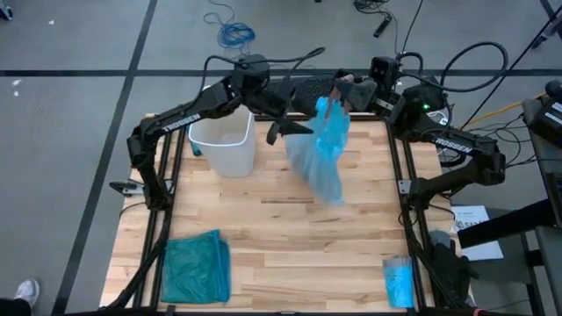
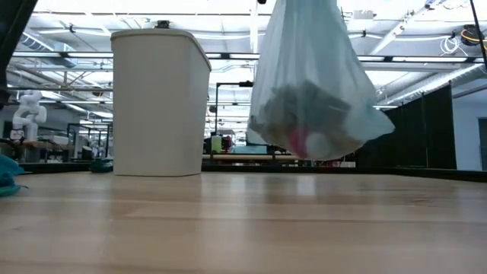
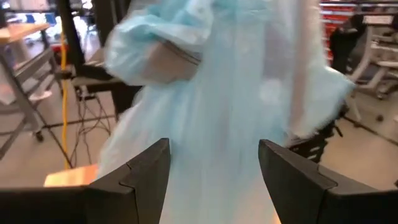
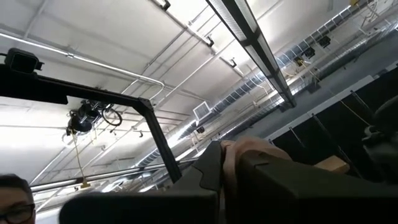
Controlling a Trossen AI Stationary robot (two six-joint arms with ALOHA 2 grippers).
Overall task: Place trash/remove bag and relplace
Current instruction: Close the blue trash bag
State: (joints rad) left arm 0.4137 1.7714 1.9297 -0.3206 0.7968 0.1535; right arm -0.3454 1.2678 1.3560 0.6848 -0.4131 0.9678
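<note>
A thin pale blue bag [image 1: 327, 145] hangs from my right gripper [image 1: 341, 90], which is shut on its drawstring over the table's far edge. Through the bag's bulging bottom [image 2: 312, 114] the trash [image 2: 304, 137] shows as crumpled scraps and something red and white. The bag hangs clear of the table. My left gripper [image 1: 294, 127] stands open beside the bag's upper part, level with it; its two fingers [image 3: 143, 171] frame the bag [image 3: 211, 118]. Whether they touch the plastic I cannot tell. The white bin [image 1: 224, 140] stands upright at the far left. My right gripper holds the bag by its tan drawstring, above the blue plastic. The bag hangs straight down below the hold, with its loaded bottom [image 2: 308, 148] clear of the tabletop.
A darker teal bag [image 1: 195, 268] lies flat at the near left corner and also shows at the low view's edge [image 2: 6, 179]. A small blue packet [image 1: 398, 283] lies at the near right. The table's middle is bare wood [image 1: 290, 228].
</note>
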